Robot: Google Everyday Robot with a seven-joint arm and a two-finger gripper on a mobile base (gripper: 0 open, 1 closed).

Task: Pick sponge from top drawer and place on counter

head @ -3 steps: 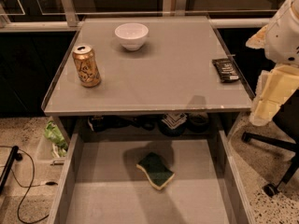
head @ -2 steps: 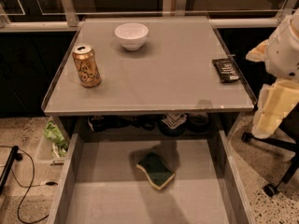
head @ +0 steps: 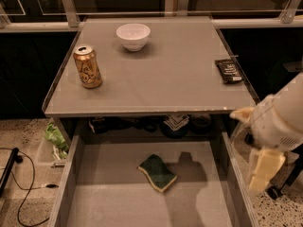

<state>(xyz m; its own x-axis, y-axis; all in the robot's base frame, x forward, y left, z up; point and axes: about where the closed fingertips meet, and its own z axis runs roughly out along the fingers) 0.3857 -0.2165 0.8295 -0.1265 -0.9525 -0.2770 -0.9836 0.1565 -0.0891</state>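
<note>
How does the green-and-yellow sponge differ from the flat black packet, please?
The green-and-yellow sponge lies in the open grey drawer; the flat black packet lies on the grey tabletop. The sponge is thicker and two-coloured, the packet thin and all dark. Both are small, rectangular and untouched; the gripper hangs right of the drawer.

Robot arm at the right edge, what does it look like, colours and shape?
The arm is a bulky, rounded white shell. Its gripper, at the right edge beside the top drawer, is pale cream-yellow and blocky. A thin line and small dark marks show on it.
</note>
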